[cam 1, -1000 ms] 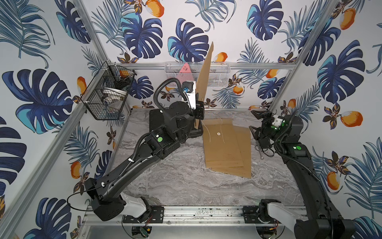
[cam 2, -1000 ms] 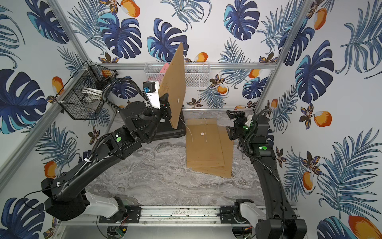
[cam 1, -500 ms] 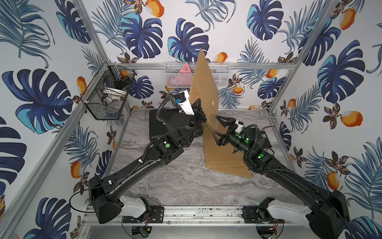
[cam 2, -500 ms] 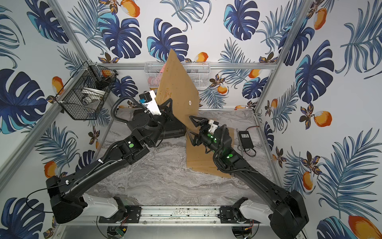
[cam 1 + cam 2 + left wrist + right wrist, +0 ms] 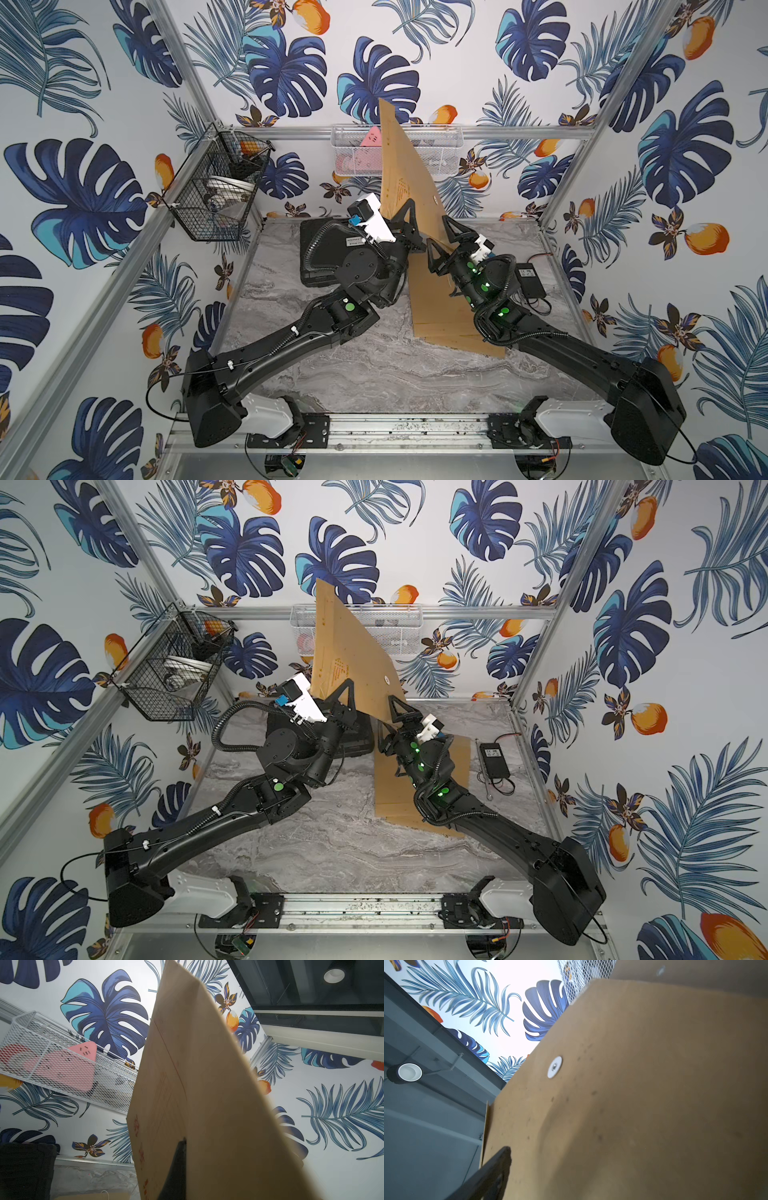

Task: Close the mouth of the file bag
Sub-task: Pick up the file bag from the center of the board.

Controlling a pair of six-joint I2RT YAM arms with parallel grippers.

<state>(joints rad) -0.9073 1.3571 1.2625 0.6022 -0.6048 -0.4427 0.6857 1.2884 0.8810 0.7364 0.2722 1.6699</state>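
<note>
- file bag [image 5: 405,178] [image 5: 353,654]: brown kraft, held up on edge in the air over the back middle of the table [image 5: 332,374]; tilted; its top corner stands in front of the white mesh basket [image 5: 444,141]
- writing: red characters [image 5: 139,1140] run down the bag's face near one edge in the left wrist view; blurred, not readable; a faint red ruled grid sits beside them
- white disc [image 5: 554,1067] is riveted to the bag's other face; it also shows in both top views
- left gripper [image 5: 405,211]: closed tight on the bag's lower edge, carrying it; the left wrist view shows one dark finger [image 5: 176,1167]; the other is hidden behind the paper
- right gripper [image 5: 439,233]: jaws wide apart with the bag's lower corner between them; nothing gripped; cannot tell whether a jaw touches the paper; the right wrist view shows one blurred finger [image 5: 488,1174], the rest cut off
- power adapter [image 5: 494,754]: on the table near the right wall; white label print too small to read
- white sticker [image 5: 351,240] on the black case: text unreadable
- flat bags [image 5: 440,324]: stacked flat on the table, partly covered by the right arm
- black case [image 5: 304,228]: behind the left arm, mostly hidden
- pink power strip [image 5: 68,1068]: inside the mesh basket
- bag's mouth: cannot tell which edge it is, or whether it is open
</note>
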